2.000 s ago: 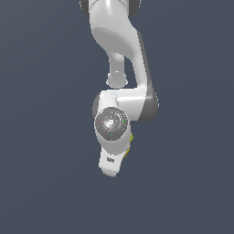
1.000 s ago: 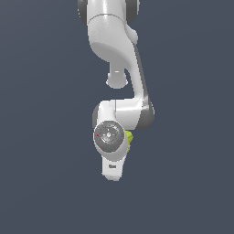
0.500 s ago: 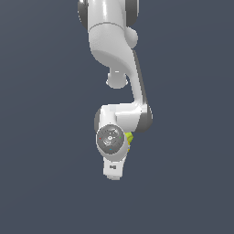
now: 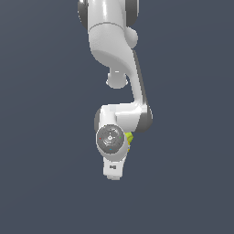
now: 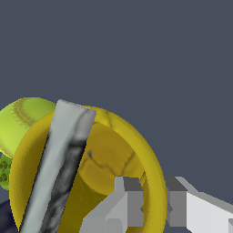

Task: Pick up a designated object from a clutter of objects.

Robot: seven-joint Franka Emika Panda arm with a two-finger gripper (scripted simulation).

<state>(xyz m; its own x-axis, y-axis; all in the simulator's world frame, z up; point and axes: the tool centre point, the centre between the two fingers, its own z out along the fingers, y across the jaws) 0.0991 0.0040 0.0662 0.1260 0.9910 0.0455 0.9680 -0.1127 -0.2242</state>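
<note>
The designated object, an orange-yellow thin-walled cup (image 5: 107, 157), fills the wrist view, with a grey-dark bar (image 5: 61, 164) lying across its rim. My gripper (image 5: 153, 185) straddles the cup's wall: one finger (image 5: 122, 205) is inside the cup and the other finger (image 5: 178, 202) is outside, both pads against the rim. Of the clutter of objects, a yellow-green ball (image 5: 22, 123) touches the cup's far side, with a bright green piece (image 5: 4, 170) and a dark item (image 5: 7, 218) beside it. In the exterior view my wrist (image 4: 112, 139) hides the pile except a yellow-green sliver (image 4: 130, 138).
The floor is a plain dark blue-grey surface (image 5: 159, 54) all around the pile. The arm's links (image 4: 114, 50) hang over the spot from the exterior view's top.
Over the two seconds the wrist has sunk lower over the pile in the exterior view. Since half a second ago it has hardly moved.
</note>
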